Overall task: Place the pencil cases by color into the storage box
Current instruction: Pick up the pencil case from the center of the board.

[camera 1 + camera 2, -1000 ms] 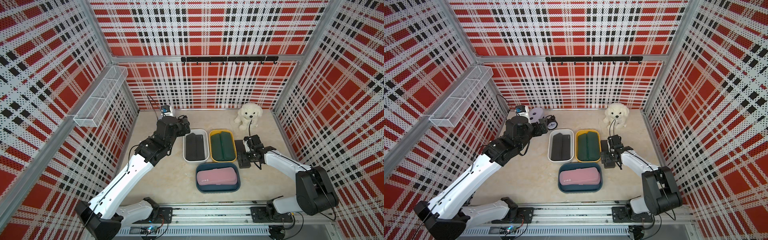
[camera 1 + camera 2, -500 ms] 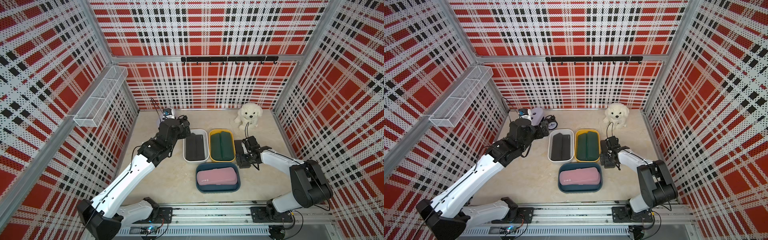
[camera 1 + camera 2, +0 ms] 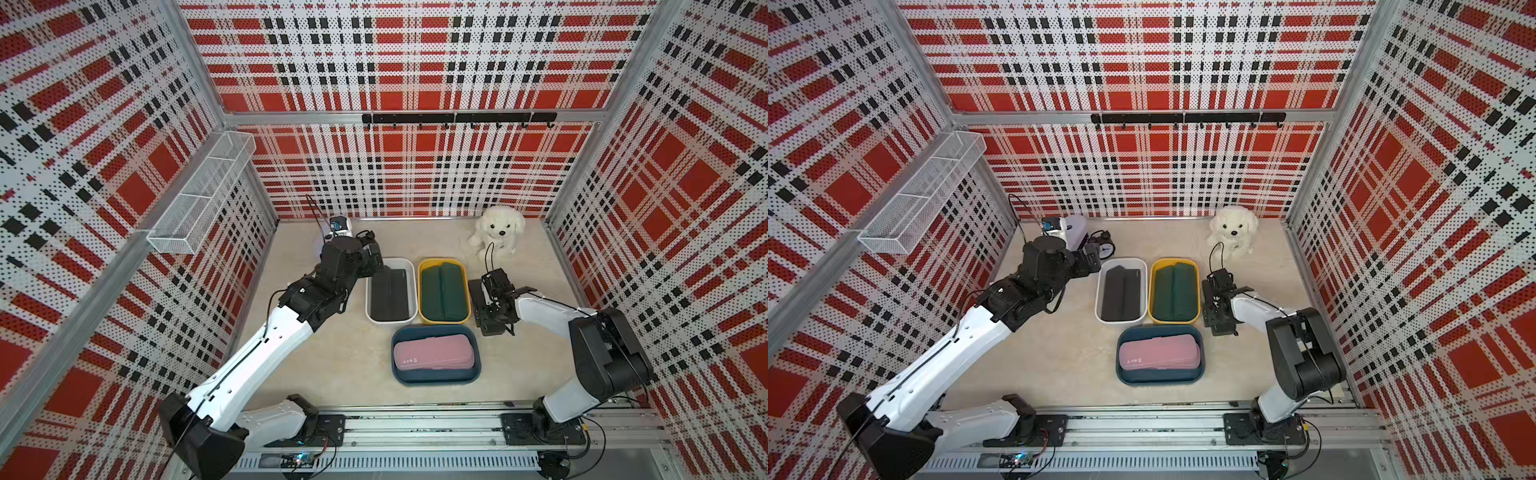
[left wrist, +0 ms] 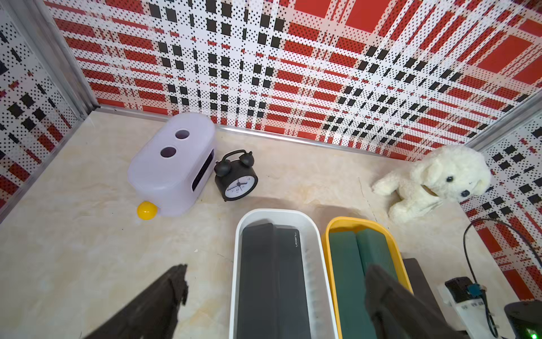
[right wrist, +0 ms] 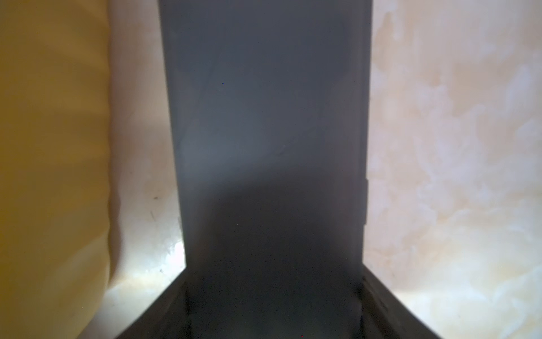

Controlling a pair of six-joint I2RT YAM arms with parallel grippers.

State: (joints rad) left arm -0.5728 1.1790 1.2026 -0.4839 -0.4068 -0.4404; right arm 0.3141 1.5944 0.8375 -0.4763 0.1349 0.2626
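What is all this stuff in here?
white bin: 1, white, centre
black pencil cases: 2, black, in white bin
yellow bin: 1, yellow, beside white bin
green pencil cases: 2, dark green, in yellow bin
blue bin: 1, dark blue, front
pink pencil case: 1 seen, pink, in blue bin
loose black pencil case: 1, black, outside, beside yellow bin
lilac box: 1, lilac, far corner
alarm clock: 1, black, beside lilac box
ball: 1, yellow, by lilac box
plush dog: 1, white, by back wall
wire basket: 1, white, side wall
left gripper: 1, black, open, by white bin
right gripper: 1, black, shut on loose black pencil case
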